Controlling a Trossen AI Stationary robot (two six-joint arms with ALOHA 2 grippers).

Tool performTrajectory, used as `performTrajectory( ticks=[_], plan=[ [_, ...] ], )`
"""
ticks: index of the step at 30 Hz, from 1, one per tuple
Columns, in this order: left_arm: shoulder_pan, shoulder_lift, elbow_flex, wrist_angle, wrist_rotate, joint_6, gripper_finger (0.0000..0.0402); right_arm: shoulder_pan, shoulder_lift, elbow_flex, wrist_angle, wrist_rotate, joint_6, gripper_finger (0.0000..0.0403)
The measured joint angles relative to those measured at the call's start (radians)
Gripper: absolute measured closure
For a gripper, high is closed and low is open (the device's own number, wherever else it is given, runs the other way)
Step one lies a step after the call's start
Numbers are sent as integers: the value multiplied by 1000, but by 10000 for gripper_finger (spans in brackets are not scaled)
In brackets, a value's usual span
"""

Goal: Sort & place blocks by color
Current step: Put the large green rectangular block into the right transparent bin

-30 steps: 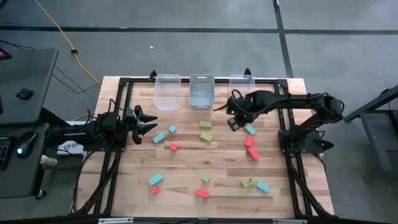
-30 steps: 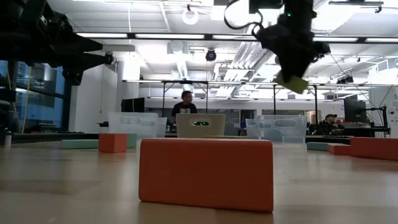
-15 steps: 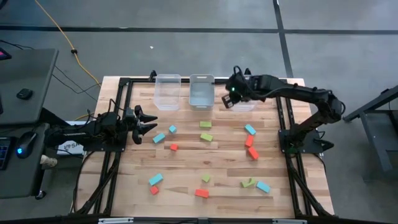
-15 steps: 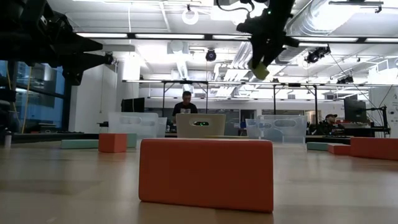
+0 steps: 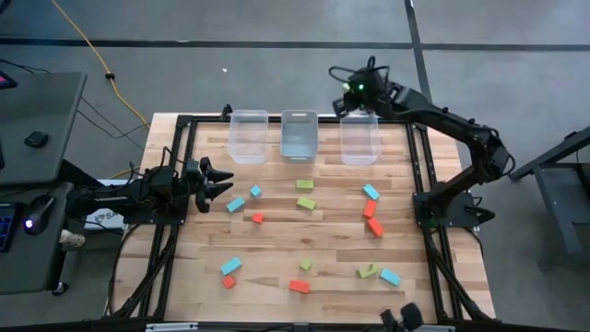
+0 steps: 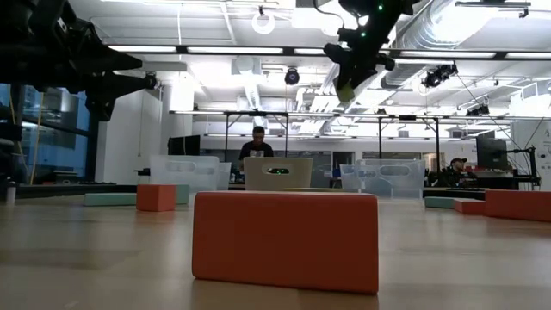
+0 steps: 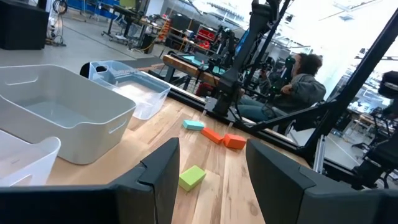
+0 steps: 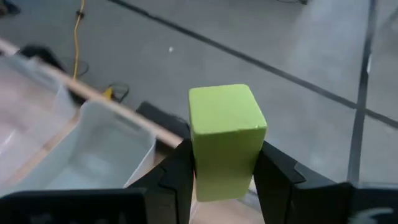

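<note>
My right gripper (image 8: 225, 177) is clenched on a lime-green rectangular block (image 8: 225, 140), its two dark fingers (image 8: 177, 174) pressing the block's opposite sides. In the high view that gripper (image 5: 355, 89) is raised at the far edge of the wooden surface (image 5: 323, 235), just past the far end of the right-hand clear plastic bin (image 5: 359, 139). The low view shows the green block (image 6: 347, 87) held high in the air, well above the bins.

My left gripper (image 5: 214, 181) waits near the left side of the surface, its fingers spread apart with nothing between them; the left wrist view shows the gap between its fingers (image 7: 163, 168) open toward a lime-green block on the wood.

The three bins stand in a row along the far edge: the left clear bin (image 5: 248, 136), the middle grey bin (image 5: 299, 135) and the right clear one. The other blocks lie loose on the wood: a light blue bar (image 5: 236, 204) and a light blue cube (image 5: 255, 191) near my left gripper, a small red-orange cube (image 5: 257, 219), two lime-green pieces (image 5: 305, 202) near the middle, and red-orange bars (image 5: 372, 218) on the right side. A large red-orange bar (image 6: 285, 241) fills the front of the low view.
</note>
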Motion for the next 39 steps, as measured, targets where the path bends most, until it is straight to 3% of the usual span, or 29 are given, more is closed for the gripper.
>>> performTrajectory(
  ticks=[7, 14, 22, 39],
  plan=[
    [0, 0, 0, 0, -13, -1, 239, -115, 59, 0, -66, -134, 104, 290],
    [0, 0, 0, 0, -15, -1, 239, -132, 141, -1, -196, -232, 168, 290],
    [0, 0, 0, 0, -16, -1, 239, -128, 227, -1, -314, -263, 195, 290],
    [0, 0, 0, 0, -16, -3, 239, -131, 398, -1, -377, -332, 199, 290]
  ],
)
